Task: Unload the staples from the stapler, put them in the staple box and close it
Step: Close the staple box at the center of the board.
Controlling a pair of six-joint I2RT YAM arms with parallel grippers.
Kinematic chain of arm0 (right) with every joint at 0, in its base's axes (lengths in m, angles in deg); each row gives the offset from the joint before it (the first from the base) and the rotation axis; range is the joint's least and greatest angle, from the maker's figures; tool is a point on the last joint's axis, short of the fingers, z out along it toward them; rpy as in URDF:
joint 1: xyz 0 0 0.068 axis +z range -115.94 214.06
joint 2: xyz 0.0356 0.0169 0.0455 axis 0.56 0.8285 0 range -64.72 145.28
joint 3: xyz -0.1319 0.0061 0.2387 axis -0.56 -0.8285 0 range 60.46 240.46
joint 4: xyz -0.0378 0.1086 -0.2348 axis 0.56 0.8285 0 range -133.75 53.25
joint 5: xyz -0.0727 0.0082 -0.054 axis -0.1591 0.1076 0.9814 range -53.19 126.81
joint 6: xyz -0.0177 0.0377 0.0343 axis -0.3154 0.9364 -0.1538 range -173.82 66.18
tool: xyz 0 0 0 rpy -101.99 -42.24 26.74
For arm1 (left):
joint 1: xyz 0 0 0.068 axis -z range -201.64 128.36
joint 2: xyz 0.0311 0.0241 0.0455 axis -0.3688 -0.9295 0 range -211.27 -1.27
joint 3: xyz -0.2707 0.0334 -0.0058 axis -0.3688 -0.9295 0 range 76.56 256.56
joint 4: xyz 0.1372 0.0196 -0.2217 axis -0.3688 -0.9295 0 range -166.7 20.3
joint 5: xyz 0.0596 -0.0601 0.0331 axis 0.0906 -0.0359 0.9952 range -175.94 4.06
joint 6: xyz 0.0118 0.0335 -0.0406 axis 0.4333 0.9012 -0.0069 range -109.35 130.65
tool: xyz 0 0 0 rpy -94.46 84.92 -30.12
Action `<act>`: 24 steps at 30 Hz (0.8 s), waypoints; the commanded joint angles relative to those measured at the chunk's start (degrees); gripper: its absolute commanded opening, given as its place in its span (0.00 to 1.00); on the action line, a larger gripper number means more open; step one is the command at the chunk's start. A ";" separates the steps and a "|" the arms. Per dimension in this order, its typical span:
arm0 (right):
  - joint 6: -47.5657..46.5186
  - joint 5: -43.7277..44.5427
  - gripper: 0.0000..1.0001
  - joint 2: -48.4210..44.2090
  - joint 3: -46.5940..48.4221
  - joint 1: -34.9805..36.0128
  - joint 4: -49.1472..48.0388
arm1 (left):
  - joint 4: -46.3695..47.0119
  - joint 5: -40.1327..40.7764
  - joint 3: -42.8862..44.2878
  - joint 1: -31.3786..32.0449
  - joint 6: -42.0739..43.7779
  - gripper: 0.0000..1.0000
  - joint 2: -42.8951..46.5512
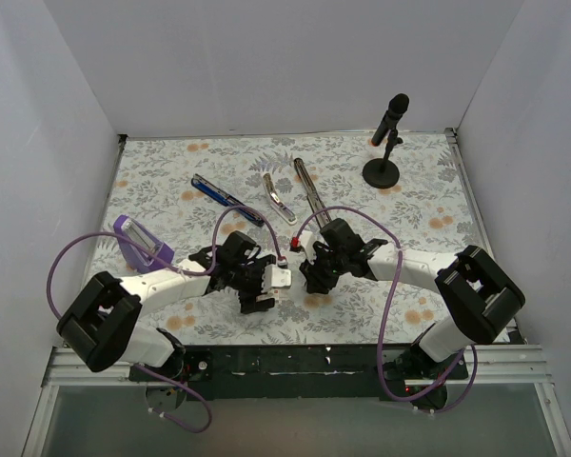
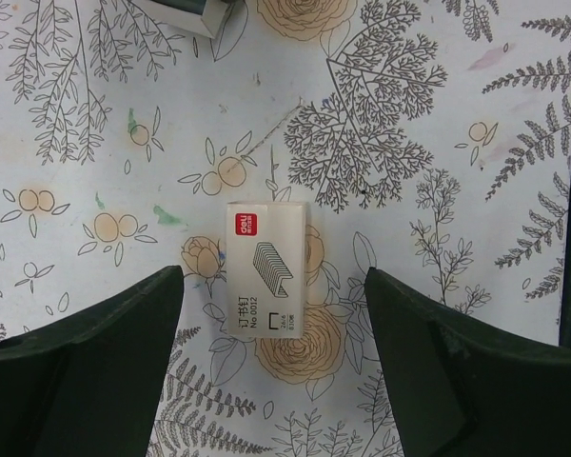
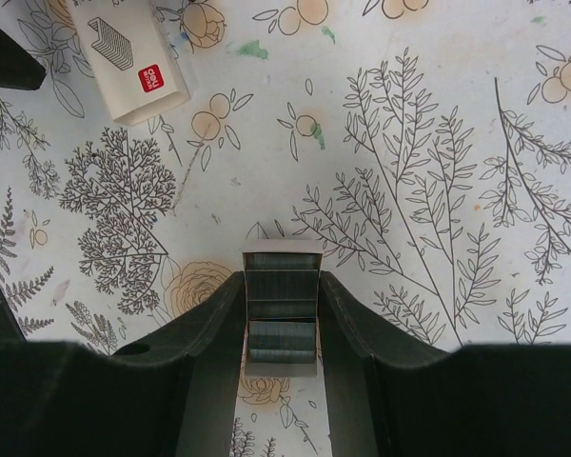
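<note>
- Staples (image 3: pixel 282 305): one small grey stack sitting in a pale tray (image 3: pixel 282 248). My right gripper (image 3: pixel 281 282) has it, jaws clenched against its two long sides.
- Stapler (image 1: pixel 221 197): just one, lying on the bench (image 1: pixel 428 205) toward the back, well beyond both my grippers. I count three long bits fanned out: the blue-and-black body, a silvery channel (image 1: pixel 279 200) and a dark base strip (image 1: pixel 309 190). Can't tell if they're joined.
- My left gripper (image 2: pixel 271 278): jaws released and wide apart, one on each side of a single white staple box (image 2: pixel 265 286), touching neither side.
- That box lies flat between my two grippers.
- Further out: one purple block (image 1: pixel 143 246) at the left, and one black mic on a stand (image 1: pixel 385 143) back right.
</note>
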 commanded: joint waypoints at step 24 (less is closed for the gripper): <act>0.14 -1.92 0.42 -1.96 -0.64 -0.70 -2.05 | 4.55 0.55 1.23 2.82 -1.07 0.56 -2.73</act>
